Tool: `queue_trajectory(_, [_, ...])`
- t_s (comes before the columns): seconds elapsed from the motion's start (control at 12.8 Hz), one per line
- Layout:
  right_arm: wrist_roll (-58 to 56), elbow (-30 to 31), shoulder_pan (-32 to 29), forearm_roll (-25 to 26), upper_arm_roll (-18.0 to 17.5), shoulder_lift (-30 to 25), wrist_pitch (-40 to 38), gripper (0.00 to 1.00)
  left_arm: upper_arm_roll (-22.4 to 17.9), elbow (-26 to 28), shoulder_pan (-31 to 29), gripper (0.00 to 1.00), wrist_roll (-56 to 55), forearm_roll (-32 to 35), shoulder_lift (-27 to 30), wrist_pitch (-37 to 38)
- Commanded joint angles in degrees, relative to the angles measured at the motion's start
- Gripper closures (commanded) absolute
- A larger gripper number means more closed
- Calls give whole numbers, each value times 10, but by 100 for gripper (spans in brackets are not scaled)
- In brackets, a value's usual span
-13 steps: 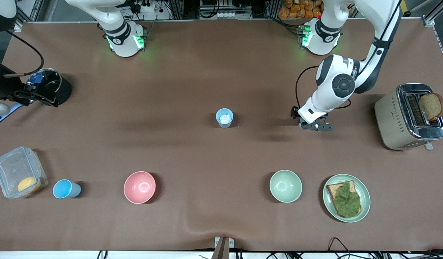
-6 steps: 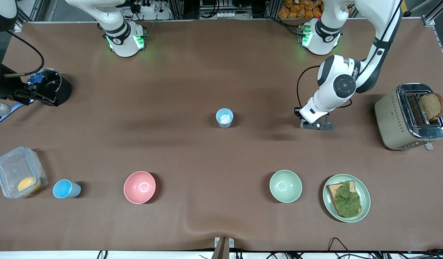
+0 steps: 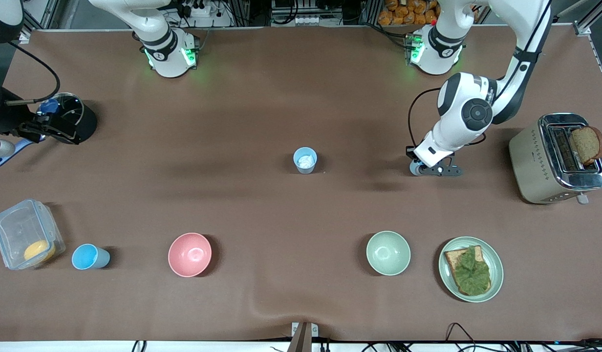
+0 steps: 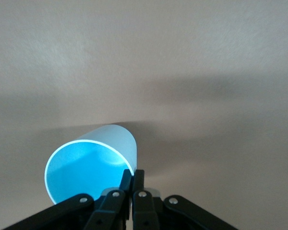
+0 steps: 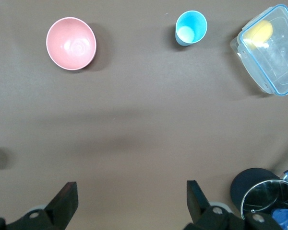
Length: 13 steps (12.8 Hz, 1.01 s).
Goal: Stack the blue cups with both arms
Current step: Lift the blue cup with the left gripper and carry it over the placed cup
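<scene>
One light-blue cup (image 3: 305,160) with a white patch inside stands at the table's middle. Another blue cup (image 3: 90,256) stands near the front camera at the right arm's end, beside a clear box; it also shows in the right wrist view (image 5: 191,27). My left gripper (image 3: 422,169) is low over the table between the middle cup and the toaster. In its wrist view the left gripper (image 4: 133,175) is shut on the rim of a light-blue cup (image 4: 93,160); the front view shows only a bluish bit of it under the hand. My right gripper (image 5: 132,201) is wide open and empty, high near the black pot (image 3: 69,120).
A pink bowl (image 3: 189,254), a pale green bowl (image 3: 388,253) and a green plate (image 3: 496,266) with leafy toast line the near side. A toaster (image 3: 545,161) with bread stands at the left arm's end. A clear lidded box (image 3: 17,230) holds something yellow.
My left gripper has slid a little toward the toaster. The right arm and the cups on the table have not moved.
</scene>
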<state>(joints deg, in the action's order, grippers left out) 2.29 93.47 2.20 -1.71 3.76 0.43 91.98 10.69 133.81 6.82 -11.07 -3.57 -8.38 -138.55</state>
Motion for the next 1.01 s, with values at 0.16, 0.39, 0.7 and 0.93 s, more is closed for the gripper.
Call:
queue_trajectory(0.16, [-2, -8, -13, 7, -9, 3, -13, 0, 47, -94, 2, 100, -7, -9, 57, 107])
queue_trajectory(0.39, [-2, -8, -14, 7, -10, 3, -13, 0, 65, -171, 34, 100, -15, -18, 40, 125])
queue_trajectory(0.7, [-1, -8, -14, 7, -9, 3, -13, 0, 63, -262, 121, 100, -98, -19, -18, 137])
queue_trajectory(0.93, [-2, -8, -14, 7, -9, 3, -13, 0, 53, -311, 192, 100, -179, -16, -67, 143])
